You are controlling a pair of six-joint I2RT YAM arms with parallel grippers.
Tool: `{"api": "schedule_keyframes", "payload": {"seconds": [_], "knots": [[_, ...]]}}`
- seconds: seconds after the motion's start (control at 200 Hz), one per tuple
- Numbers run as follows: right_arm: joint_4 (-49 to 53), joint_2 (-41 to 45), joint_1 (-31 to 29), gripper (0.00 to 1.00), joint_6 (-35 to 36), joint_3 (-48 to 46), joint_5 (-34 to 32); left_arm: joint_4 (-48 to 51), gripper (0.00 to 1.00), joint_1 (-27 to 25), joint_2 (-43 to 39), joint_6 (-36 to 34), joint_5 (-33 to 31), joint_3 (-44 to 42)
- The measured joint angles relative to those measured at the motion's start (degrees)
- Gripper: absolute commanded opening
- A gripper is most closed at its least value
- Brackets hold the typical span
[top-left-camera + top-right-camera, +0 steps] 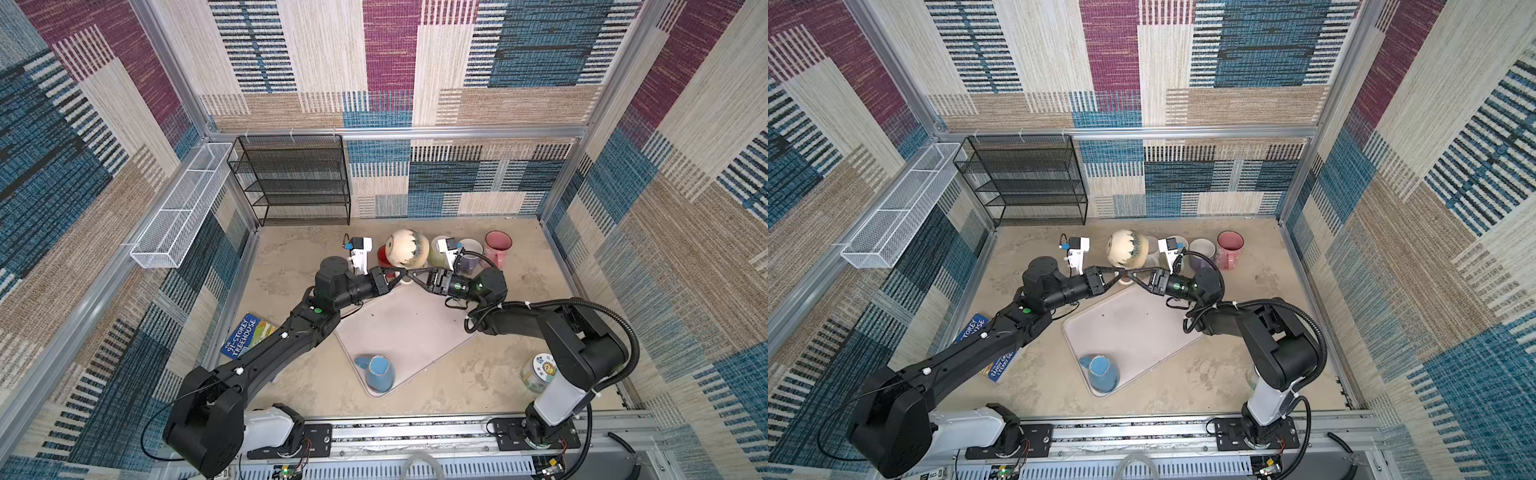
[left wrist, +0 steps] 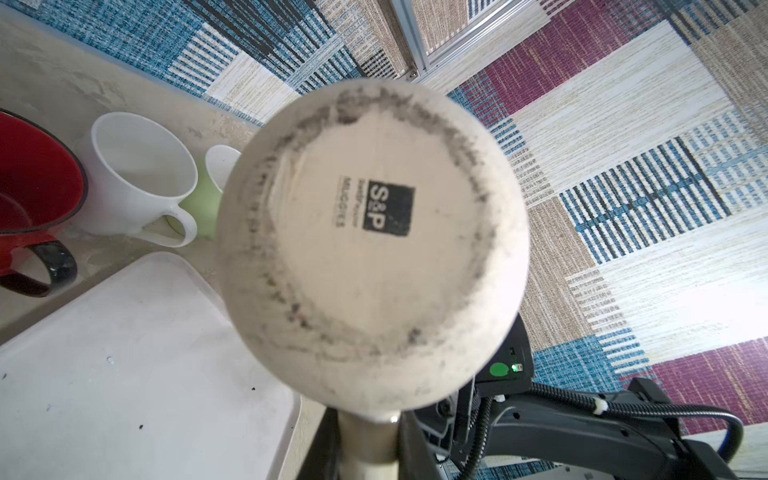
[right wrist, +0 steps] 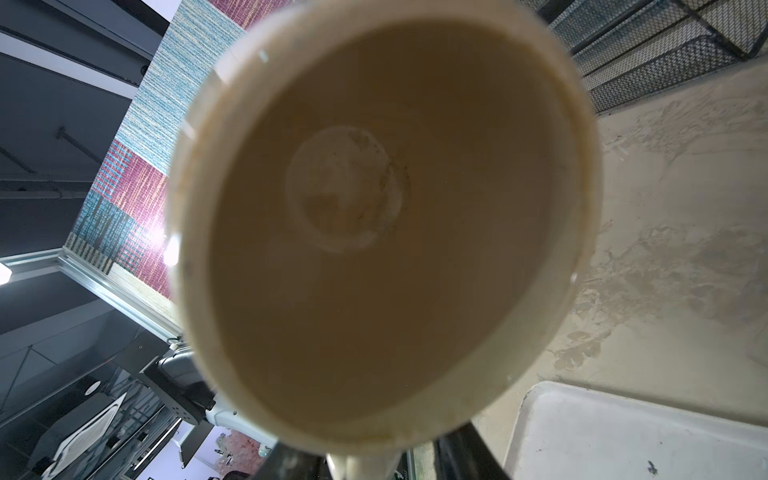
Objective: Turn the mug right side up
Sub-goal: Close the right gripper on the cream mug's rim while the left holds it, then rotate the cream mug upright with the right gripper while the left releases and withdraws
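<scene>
The cream, round-bodied ceramic mug with a dark drip glaze (image 1: 407, 248) (image 1: 1127, 248) is being held off the beige mottled surface (image 1: 478, 386), over the far edge of the white rectangular tray (image 1: 407, 328) and just in front of the row of mugs along the far wall. It is lying on its side. Its stamped base (image 2: 374, 208) is facing left, and its open mouth (image 3: 374, 208) is facing right. Its handle (image 2: 368, 449) is pointing down and toward the near side.

The left pincer (image 1: 402, 274) (image 1: 1125, 274) is reaching in from the left and is gripping the handle, with its jaws nearly closed on it.

The right pincer (image 1: 412, 276) (image 1: 1133, 276) is meeting it from the right. Its jaws are standing partly open on either side of the same handle (image 3: 361, 465), and a gap is showing on one side.

In the far row, a red mug with a black handle (image 1: 382, 255), a pale green mug (image 1: 436, 249), a lavender mug (image 1: 471, 253) and a pink mug (image 1: 498, 247) are standing upright. A light-blue mug (image 1: 376, 372) is sitting on the near corner of the tray. A blue paperback book (image 1: 247, 336) is lying at the near left.
</scene>
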State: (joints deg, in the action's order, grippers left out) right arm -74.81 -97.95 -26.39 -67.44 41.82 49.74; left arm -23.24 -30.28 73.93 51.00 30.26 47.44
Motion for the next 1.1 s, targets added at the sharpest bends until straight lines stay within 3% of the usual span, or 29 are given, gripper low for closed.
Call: {"api": "schedule_keyframes", "payload": {"seconds": [0.27, 0.496, 0.611, 0.831, 1.097], "knots": [[-1.29, -0.87, -0.57, 0.28, -2.12, 1.01, -0.28, -4.83, 0.0, -0.02, 1.62, 1.55, 0.24, -0.83], [-1.81, -0.87, -0.59, 0.0, -3.98, 1.01, -0.48, -6.58, 0.0, 0.09, 1.66, 1.51, 0.28, -1.6], [-2.05, -0.85, -0.61, 0.0, -4.07, 0.85, -0.66, -6.95, 0.0, 0.11, 1.57, 1.51, 0.31, -1.9], [-1.57, -0.22, -0.63, 0.0, -3.72, -0.13, -0.81, -6.95, 0.28, 0.2, 1.07, 1.46, 0.33, -2.78], [1.31, 1.57, -0.61, 0.0, -1.18, -1.18, -0.98, -5.57, 0.45, 0.68, -1.44, 0.44, -0.24, -3.74]]}}
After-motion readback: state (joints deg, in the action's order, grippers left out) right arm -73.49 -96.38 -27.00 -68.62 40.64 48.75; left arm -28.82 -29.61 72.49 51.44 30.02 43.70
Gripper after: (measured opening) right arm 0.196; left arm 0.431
